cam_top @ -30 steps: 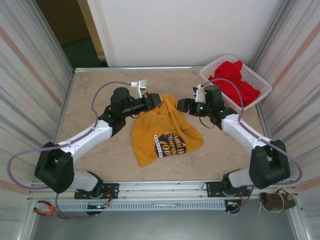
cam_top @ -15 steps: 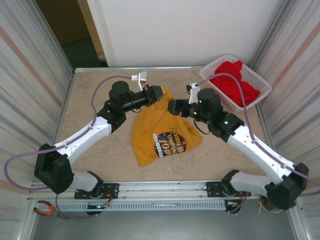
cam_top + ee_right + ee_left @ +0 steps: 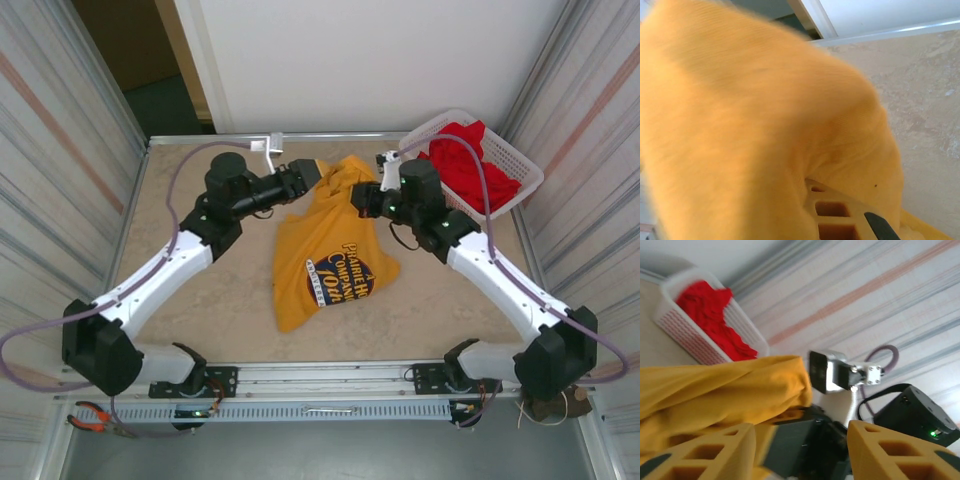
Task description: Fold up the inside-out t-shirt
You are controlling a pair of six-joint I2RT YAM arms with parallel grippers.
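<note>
The inside-out t-shirt [image 3: 335, 255], mustard yellow with a dark blue and white print, is lifted at its far end, and its lower part trails on the table toward me. My right gripper [image 3: 358, 197] is shut on the raised top edge. In the right wrist view the yellow cloth [image 3: 755, 125] wraps over one finger [image 3: 840, 212]. My left gripper [image 3: 312, 176] faces it from the left with its jaws open. In the left wrist view its two fingers stand wide apart, the shirt [image 3: 725, 385] hangs behind the left one, and the right gripper's dark body sits in the gap.
A white basket [image 3: 440, 118] holding a red garment [image 3: 470, 160] stands at the back right, close behind the right arm. The same basket [image 3: 690, 337] appears in the left wrist view. Corrugated walls close both sides. Bare tabletop [image 3: 200, 300] lies left of the shirt.
The right gripper reached in and shut on the shirt's top edge, and the left gripper let go and opened. The shirt's top has moved toward the back and now hangs longer.
</note>
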